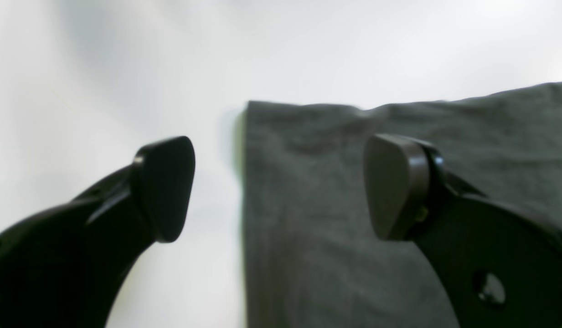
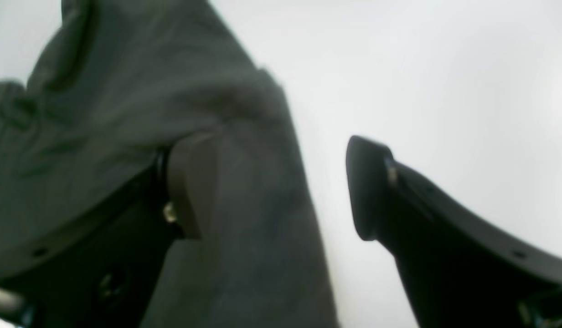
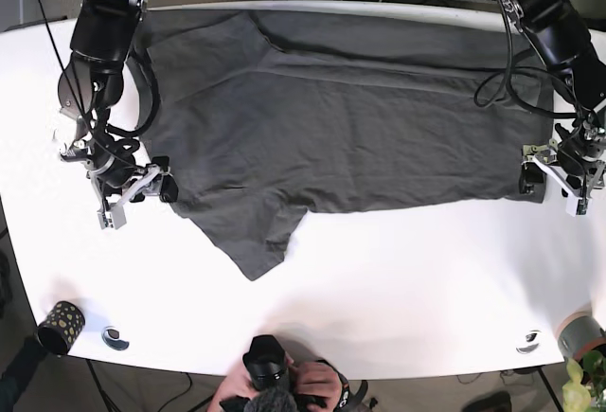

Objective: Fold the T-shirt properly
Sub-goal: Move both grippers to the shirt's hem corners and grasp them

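A dark grey T-shirt [image 3: 341, 128] lies spread flat on the white table [image 3: 398, 270], one sleeve pointing to the front. My left gripper [image 1: 281, 189] is open astride the shirt's hem corner [image 1: 251, 107]: one finger [image 1: 394, 187] over the cloth, the other over bare table. In the base view it [image 3: 554, 180] sits at the shirt's right edge. My right gripper [image 2: 278, 187] is open astride the shirt's edge [image 2: 262, 191], one finger [image 2: 189, 182] over the cloth, the other over the table. In the base view it [image 3: 137, 192] is at the left edge beside the sleeve.
A dotted cup [image 3: 59, 325] and a small round object [image 3: 115, 338] stand at the front left. Another round object [image 3: 528, 341] and a pot with a plant [image 3: 579, 341] are at the front right. A camera [image 3: 270, 365] sits at the front edge. Cables run along the back.
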Tool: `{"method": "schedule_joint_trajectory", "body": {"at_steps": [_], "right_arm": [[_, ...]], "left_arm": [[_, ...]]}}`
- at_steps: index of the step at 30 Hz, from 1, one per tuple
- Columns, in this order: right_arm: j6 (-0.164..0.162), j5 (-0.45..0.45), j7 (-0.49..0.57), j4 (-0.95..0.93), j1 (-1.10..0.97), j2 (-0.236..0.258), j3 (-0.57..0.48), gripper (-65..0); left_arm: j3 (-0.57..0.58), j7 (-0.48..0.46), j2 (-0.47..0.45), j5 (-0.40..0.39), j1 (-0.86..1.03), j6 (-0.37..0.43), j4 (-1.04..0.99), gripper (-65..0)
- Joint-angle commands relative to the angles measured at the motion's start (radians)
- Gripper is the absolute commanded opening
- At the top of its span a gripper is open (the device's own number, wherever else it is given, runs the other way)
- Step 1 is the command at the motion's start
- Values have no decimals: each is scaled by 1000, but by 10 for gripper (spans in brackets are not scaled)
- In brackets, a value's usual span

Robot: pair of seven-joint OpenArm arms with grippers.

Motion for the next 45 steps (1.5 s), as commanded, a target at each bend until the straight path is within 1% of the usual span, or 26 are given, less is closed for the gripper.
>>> {"method": "schedule_joint_trajectory", "body": {"at_steps": [1,6,15,17,21,24,27,29,35,37,39,41,44,45], "right_arm": [[4,19,57,-52,57,33,-17,-235],[6,20,107,-177,140,57,-93,-235],[6,20,235,-363,191,46,-185,-235],[6,26,256,-372,191,34,-210,-235],[6,23,258,-369,188,10,-233,-235],[6,22,255,-368,185,-16,-233,-235],[6,22,255,-368,182,-30,-233,-239],[4,22,255,-368,176,-30,-233,-276],[4,20,261,-368,174,-30,-233,-507],[4,20,261,-368,176,-30,-233,-552],[4,20,261,-368,177,-30,-233,-587],[4,19,261,-368,177,-29,-234,-606],[4,19,259,-368,177,-29,-234,-647],[4,19,259,-368,176,-29,-234,-650]], "left_arm": [[-3,-18,-30,-15,-33,-1,-5,-118],[-3,-20,-30,-15,-47,-1,-10,-118],[-3,-20,-31,-15,-45,-1,-13,-118],[-3,-20,-33,-15,-44,-1,-13,-118],[-4,-20,-53,-15,-48,-1,-15,-118],[-4,-20,-54,-15,-51,-1,-15,-117],[-4,-20,-54,-15,-53,-1,-15,-115],[-4,-20,-56,-15,-53,-1,-15,-115],[-4,-20,-57,-13,-53,1,-41,-115],[-4,-20,-59,-15,-53,20,-77,-112],[-4,-20,-63,-15,-65,26,-127,-85],[-6,-16,-76,-16,-85,26,-166,-57],[-7,-16,-77,-16,-105,29,-212,-42],[-7,-15,-77,-18,-110,29,-223,-40]]}}
